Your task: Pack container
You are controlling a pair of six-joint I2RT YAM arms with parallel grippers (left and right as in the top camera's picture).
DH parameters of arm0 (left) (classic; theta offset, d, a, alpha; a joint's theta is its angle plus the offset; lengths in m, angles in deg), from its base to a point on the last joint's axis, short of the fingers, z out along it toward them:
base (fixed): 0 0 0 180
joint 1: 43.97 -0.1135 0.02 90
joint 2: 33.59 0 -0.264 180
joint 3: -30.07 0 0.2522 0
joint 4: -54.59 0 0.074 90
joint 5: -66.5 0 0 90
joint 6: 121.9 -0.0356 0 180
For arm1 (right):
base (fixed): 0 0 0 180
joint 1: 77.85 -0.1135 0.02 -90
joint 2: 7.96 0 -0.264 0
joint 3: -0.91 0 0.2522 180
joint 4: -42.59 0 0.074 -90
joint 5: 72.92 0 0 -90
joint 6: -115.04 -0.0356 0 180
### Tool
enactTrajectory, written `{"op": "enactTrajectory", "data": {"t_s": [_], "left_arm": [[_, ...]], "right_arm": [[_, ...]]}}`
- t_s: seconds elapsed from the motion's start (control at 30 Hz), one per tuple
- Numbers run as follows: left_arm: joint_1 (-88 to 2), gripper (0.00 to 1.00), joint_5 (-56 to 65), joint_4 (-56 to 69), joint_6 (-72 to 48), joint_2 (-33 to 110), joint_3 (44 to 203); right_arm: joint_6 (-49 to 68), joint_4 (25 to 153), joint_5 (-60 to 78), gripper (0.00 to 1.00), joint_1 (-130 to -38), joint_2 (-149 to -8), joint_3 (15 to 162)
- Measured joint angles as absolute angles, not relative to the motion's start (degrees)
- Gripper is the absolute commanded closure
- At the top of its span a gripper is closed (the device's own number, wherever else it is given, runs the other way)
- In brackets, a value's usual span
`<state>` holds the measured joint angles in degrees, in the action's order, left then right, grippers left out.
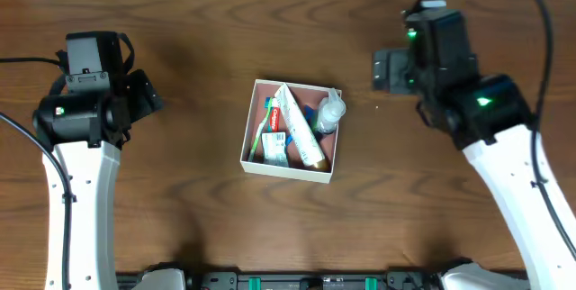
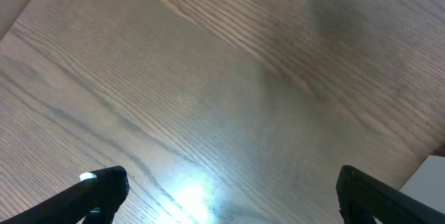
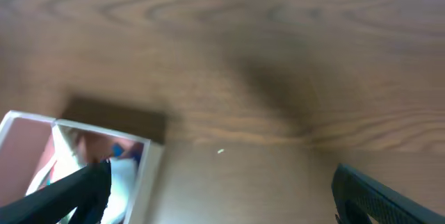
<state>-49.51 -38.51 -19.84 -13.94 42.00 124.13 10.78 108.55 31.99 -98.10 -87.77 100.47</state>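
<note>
White-walled shallow square container (image 1: pixel 286 169) sits mid-frame on brown wood table (image 1: pixel 198 38), arms well apart. Left gripper (image 2: pixel 233 179) and right gripper (image 3: pixel 221 175) gape wide, holding nothing.

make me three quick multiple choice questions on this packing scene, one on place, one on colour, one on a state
1. Where is the container? A at the far left edge; B in the middle of the table; C at the near right corner.
2. What colour is its inside? A pinkish-brown; B blue; C black.
3. The left gripper is: A shut on a tube; B shut on a bottle; C open, holding nothing.
Answers: 1 B, the overhead view shows it centred; 2 A, bare floor shows pinkish-brown at its far left corner; 3 C, its jaws stand wide apart over bare wood.
</note>
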Motion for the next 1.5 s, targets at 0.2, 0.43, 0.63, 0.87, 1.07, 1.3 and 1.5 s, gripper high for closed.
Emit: {"op": "enactTrajectory", "data": {"t_s": [0.2, 0.43, 0.63, 0.87, 1.07, 1.3, 1.5], "left_arm": [[-49.5, 0.02, -38.5, -19.8, -13.9, 42.0, 124.1], [-49.5, 0.02, -38.5, -19.8, -13.9, 42.0, 124.1], [-49.5, 0.02, -38.5, -19.8, -13.9, 42.0, 124.1], [-49.5, 0.02, -38.5, -19.9, -13.9, 42.0, 124.1], [-49.5, 0.02, -38.5, -19.8, -13.9, 42.0, 124.1], [-49.5, 0.02, -38.5, -19.8, -13.9, 42.0, 124.1], [-49.5, 0.02, -38.5, -19.8, -13.9, 42.0, 124.1]], "right_arm": [[15.6, 108.4, 30.8, 0.01, -91.0, -81.1, 100.1], [18.1, 105.5, 27.1, 0.01, -83.9, -69.8, 90.4], [18.6, 99.0, 26.0, 0.01, -80.7, -58.4, 72.0], [18.7, 95.6, 24.0, 0.01, -80.6, -44.3, 51.9], [18.7, 94.5, 22.1, 0.01, -80.6, -32.3, 41.1], [18.8, 94.3, 20.1, 0.01, -80.6, -20.7, 33.1], [18.7, 94.3, 19.5, 0.01, -80.6, -12.4, 27.2]]}}
